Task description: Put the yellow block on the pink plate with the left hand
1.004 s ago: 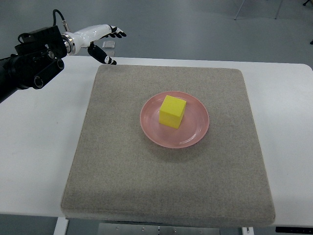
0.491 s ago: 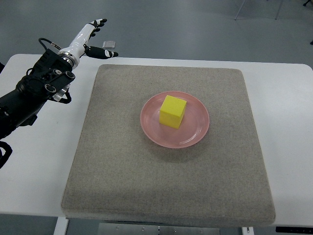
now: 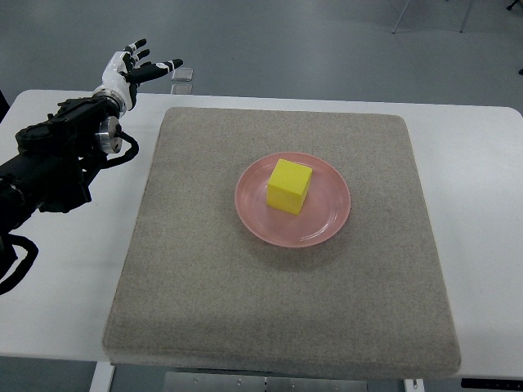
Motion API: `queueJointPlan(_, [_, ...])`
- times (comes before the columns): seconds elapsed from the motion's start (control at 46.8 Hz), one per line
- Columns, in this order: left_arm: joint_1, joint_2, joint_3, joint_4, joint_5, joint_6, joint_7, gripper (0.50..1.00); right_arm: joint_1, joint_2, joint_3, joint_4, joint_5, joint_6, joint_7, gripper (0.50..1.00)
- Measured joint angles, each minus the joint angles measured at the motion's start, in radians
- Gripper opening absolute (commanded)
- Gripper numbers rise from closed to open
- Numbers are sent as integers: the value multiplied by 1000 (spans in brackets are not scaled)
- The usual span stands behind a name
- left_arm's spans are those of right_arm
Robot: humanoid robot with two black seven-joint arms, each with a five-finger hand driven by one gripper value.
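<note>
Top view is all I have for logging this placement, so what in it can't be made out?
- Yellow block: its underside and far faces are hidden by its own body.
- Pink plate: the centre is covered by the block.
- Left robot hand: open and empty, but its arm is cut off by the left edge.
- Right arm: out of frame.
- Small grey object on the floor: too small to identify.

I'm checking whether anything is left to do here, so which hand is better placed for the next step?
Left, by default: the left hand is the only one in view, open and empty at the table's far left corner. The block already sits on the plate, so probably only pulling back remains.
</note>
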Motion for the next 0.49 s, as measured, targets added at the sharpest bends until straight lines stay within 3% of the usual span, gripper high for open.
queueJointPlan(0.214, [44, 0, -202, 57, 1, -174, 7, 951, 0, 0, 0, 0, 0, 0, 0, 924])
queueJointPlan(0.491, [46, -2, -295, 85, -9, -189, 19, 945, 0, 0, 0, 0, 0, 0, 0, 924])
